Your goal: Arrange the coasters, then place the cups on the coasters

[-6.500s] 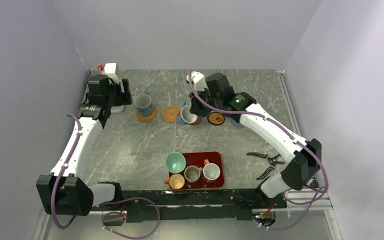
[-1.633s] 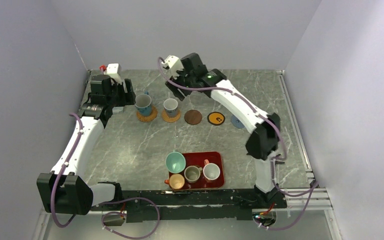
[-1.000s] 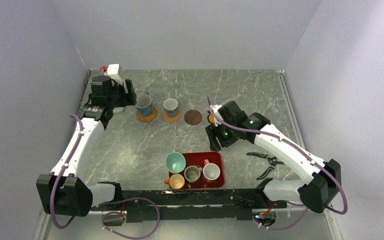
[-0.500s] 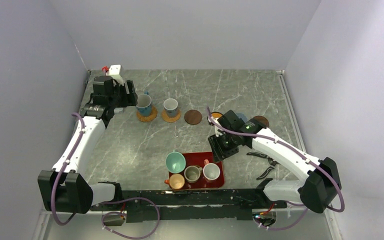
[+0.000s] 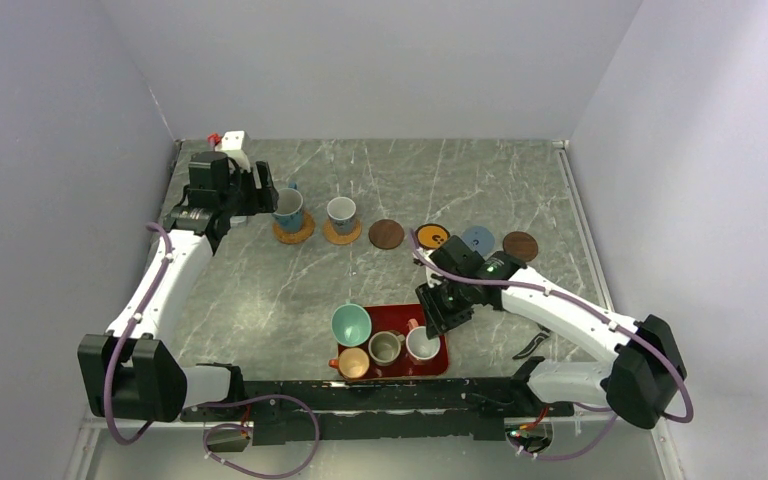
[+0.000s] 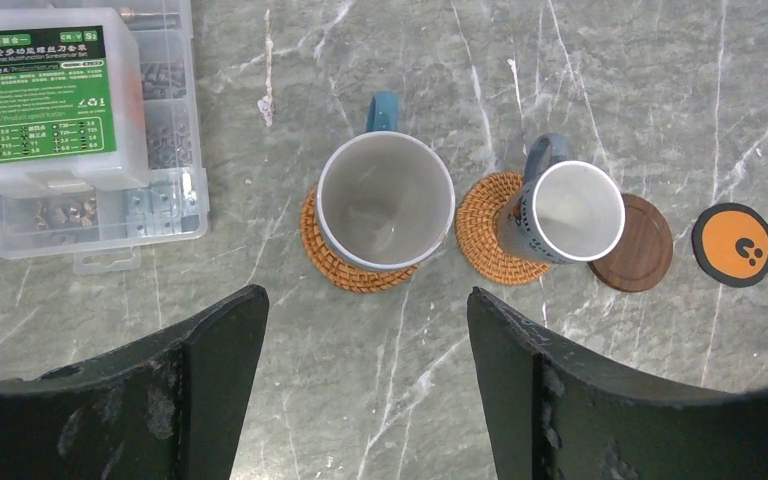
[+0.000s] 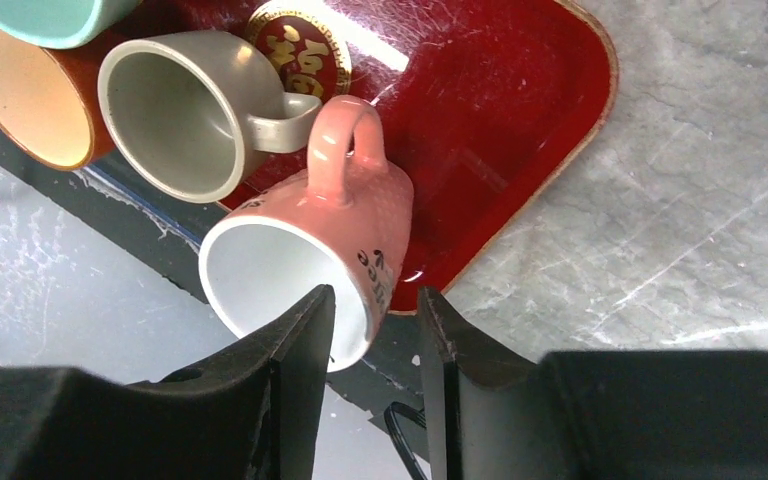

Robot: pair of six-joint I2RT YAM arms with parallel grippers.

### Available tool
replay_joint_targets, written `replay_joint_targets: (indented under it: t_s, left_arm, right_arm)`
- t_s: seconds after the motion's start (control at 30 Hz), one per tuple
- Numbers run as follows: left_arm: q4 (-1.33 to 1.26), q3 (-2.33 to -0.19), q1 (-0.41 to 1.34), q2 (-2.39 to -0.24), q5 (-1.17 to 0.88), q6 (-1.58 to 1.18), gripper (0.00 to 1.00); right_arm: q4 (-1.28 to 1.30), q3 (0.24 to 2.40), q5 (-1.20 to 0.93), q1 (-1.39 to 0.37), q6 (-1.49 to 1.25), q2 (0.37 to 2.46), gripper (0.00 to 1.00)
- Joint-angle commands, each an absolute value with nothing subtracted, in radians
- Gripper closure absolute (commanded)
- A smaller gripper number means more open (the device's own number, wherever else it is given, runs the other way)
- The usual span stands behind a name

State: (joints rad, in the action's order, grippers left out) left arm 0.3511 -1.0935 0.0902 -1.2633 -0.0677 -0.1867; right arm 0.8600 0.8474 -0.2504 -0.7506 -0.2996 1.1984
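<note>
Six coasters lie in a row at the back. A large blue cup with a blue handle [image 5: 287,208] stands on a tan coaster [image 6: 332,268], and a small cup [image 6: 565,212] on the other tan coaster [image 6: 485,235]. A dark brown coaster [image 5: 386,234], a black-and-orange coaster [image 5: 432,237], a blue-grey coaster [image 5: 477,240] and another dark brown coaster [image 5: 520,246] are bare. My left gripper [image 6: 365,292] hovers open near the large cup. My right gripper [image 7: 375,295] is open, straddling the rim of a pink, white-lined cup [image 7: 330,230] on the tray, one finger inside, one outside.
The red tray [image 7: 520,110] near the front edge also holds a teal cup [image 5: 351,324], a grey-olive cup [image 7: 175,110] and an orange cup [image 7: 30,95]. A clear plastic parts box [image 6: 70,120] sits at the back left. Black hand cutters [image 5: 532,346] lie under the right arm.
My right arm has swung from the coaster row down to the tray, and its jaws are starting to close around the pink cup's wall. The left arm has barely moved.
</note>
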Motion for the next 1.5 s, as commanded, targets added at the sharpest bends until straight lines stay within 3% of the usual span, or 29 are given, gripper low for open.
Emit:
replay_joint_targets:
  t_s: [0.0,0.9,1.47]
  left_arm:
    - [0.322,-1.109,0.095,-1.263,-0.094,-0.207,0.22]
    - [0.322,-1.11,0.095,-1.254,-0.104,-0.21,0.21]
    - [0.324,-1.11,0.095,-1.241,-0.115,-0.215,0.21]
  right_arm:
    - [0.812,0.85,-0.23,-0.79,-0.326,1.21,0.6]
    - [0.838,0.853,-0.078,-0.871,-0.402,1.224,0.75]
    - [0.855,0.864,-0.028,-0.933,-0.418,1.254,0.73]
